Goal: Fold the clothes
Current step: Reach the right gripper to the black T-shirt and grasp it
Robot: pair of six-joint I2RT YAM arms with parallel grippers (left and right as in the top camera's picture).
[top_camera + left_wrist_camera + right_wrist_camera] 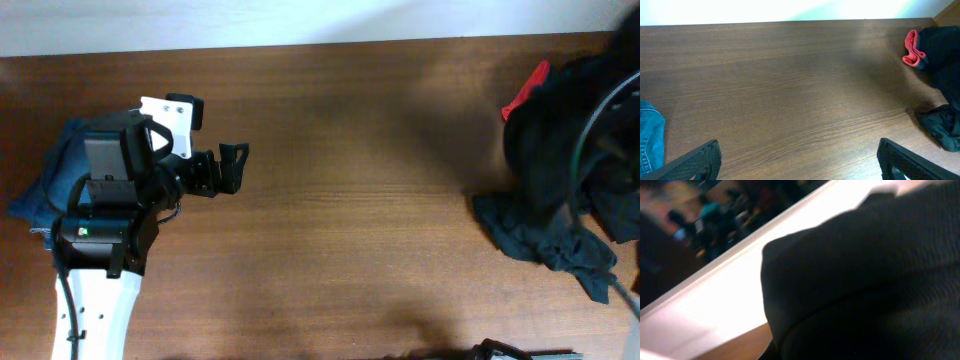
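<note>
Overhead & left wrist evenly lit, sharp; right wrist dim, blurry w/ clothes (865, 290) out of focus.

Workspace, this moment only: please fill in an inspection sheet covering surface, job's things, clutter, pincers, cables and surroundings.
Surface: brown wooden table, bare across its middle.
Job's things: black clothes heaped unfolded at the right edge.
Clutter: blue jeans at the left, partly under the left arm; red cloth against the black heap.
Pincers: left pincer open and empty over the table; right pincer shut, its fingers hidden by black fabric filling the right wrist view, so a grip cannot be confirmed.
Cables: thin cable arcing over the heap.
Surroundings: white wall behind the table.
</note>
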